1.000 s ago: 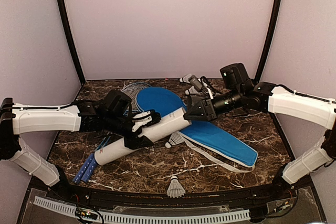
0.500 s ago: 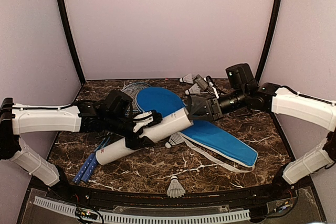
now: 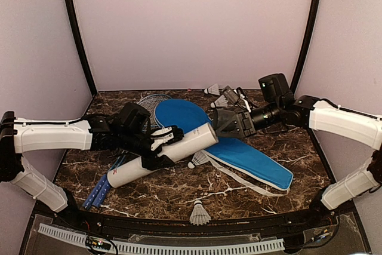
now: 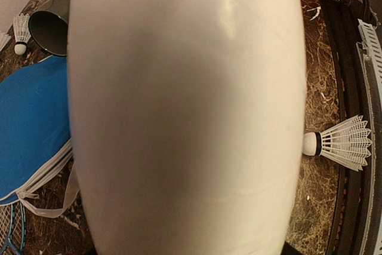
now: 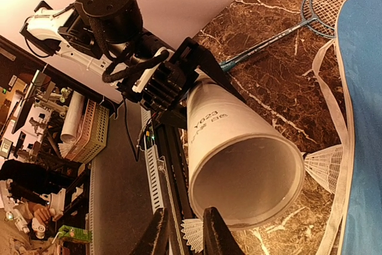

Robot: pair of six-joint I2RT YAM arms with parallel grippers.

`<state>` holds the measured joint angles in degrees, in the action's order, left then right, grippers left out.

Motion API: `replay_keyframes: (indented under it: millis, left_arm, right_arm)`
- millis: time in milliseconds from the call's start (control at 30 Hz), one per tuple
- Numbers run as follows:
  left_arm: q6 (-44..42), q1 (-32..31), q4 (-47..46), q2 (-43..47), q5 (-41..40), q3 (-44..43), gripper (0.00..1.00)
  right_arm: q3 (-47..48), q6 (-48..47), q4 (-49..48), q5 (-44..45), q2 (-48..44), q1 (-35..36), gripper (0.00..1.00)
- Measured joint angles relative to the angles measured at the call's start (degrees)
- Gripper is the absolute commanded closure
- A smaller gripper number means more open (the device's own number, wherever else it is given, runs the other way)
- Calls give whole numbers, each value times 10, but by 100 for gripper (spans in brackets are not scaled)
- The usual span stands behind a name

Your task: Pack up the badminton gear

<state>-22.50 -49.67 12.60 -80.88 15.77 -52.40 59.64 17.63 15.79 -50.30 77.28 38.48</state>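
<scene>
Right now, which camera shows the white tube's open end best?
Right wrist: it looks straight into the tube's open mouth. Top external shows its side; left wrist only a blurred white wall.

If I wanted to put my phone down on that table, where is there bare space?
Best along the table's near edge: between the racket handles and the front shuttlecock, or between that shuttlecock and the blue bag. The middle is crowded: the left pincer holds the tube over rackets and bag.

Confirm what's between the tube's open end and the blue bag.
One shuttlecock, between tube rim and bag trim; right wrist view shows it.
</scene>
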Motion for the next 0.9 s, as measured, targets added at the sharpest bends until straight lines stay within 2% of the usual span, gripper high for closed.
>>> replay_keyframes:
  millis: [267,533,900]
  left_arm:
    - [-1,0,0,0,-1,0,42]
    - [-1,0,0,0,-2,0,42]
    - [-3,-1,0,0,-2,0,42]
  right_arm:
    - [-5,7,-25,-14,17,3,77]
    - [-5,8,-29,-20,30,5,89]
    - [-7,9,-42,-28,30,6,88]
